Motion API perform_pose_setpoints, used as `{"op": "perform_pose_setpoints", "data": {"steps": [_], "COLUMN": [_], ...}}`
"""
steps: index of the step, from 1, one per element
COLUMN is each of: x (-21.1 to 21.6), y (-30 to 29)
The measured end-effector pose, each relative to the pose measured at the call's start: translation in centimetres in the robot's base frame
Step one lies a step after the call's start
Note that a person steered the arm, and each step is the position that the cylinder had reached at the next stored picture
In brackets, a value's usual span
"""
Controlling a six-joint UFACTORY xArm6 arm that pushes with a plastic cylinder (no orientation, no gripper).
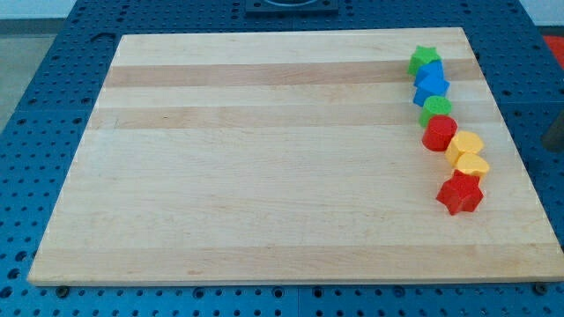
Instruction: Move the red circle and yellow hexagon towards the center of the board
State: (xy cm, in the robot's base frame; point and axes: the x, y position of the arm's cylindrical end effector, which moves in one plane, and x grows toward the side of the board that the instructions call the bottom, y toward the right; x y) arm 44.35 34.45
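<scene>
The red circle lies near the board's right edge, in a column of touching blocks. The yellow hexagon sits just below and to the right of it, touching it. A second yellow block lies right under the hexagon. Both task blocks are far to the right of the board's centre. My tip does not clearly show. A dark blurred shape at the view's right edge, off the board, may be part of the rod.
Above the red circle in the same column are a green circle, two blue blocks and a green star. A red star ends the column at the bottom. The wooden board rests on a blue perforated table.
</scene>
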Motion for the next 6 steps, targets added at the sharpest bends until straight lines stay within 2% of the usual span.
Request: {"op": "perform_pose_setpoints", "data": {"steps": [2, 4, 6], "x": [-1.8, -1.8, -1.8], "y": [-3.6, -12.0, -23.9]}}
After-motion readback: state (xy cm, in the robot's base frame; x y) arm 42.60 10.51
